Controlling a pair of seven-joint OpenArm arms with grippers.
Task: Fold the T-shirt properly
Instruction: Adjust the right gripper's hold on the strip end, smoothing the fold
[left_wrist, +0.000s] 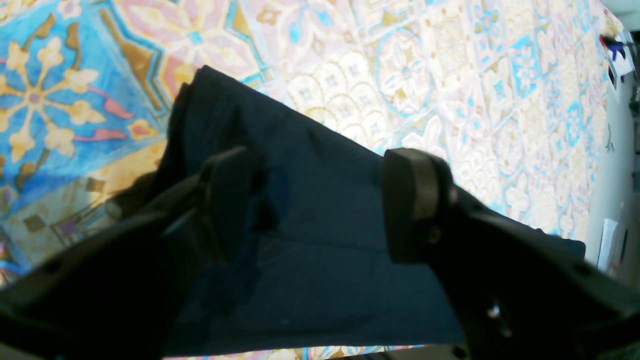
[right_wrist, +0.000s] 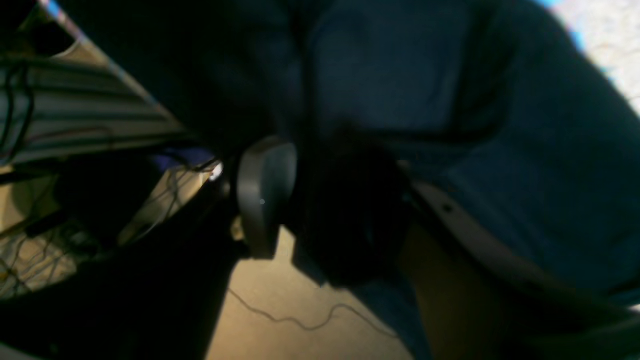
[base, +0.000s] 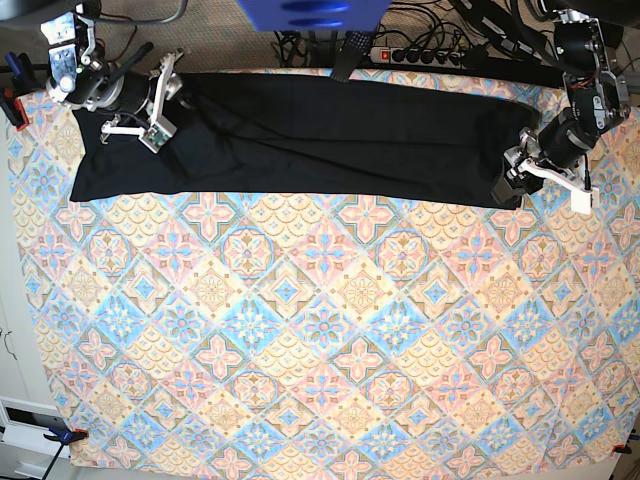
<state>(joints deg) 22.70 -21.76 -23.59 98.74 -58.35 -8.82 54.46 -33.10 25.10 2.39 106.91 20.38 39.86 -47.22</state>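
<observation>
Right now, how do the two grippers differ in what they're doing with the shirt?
The left gripper is open, its fingers spread over one end of the T-shirt, gripping nothing; the right gripper has dark cloth bunched between its fingers. In the base view the left sits at the right end, the right at the left end. Both are raised above the table.

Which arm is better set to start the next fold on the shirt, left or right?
Probably right. Its tool is part open around a bunch of the T-shirt at the far edge, ready to close. The left tool hangs open over the other end, holding nothing, and would have to gather cloth first.
</observation>
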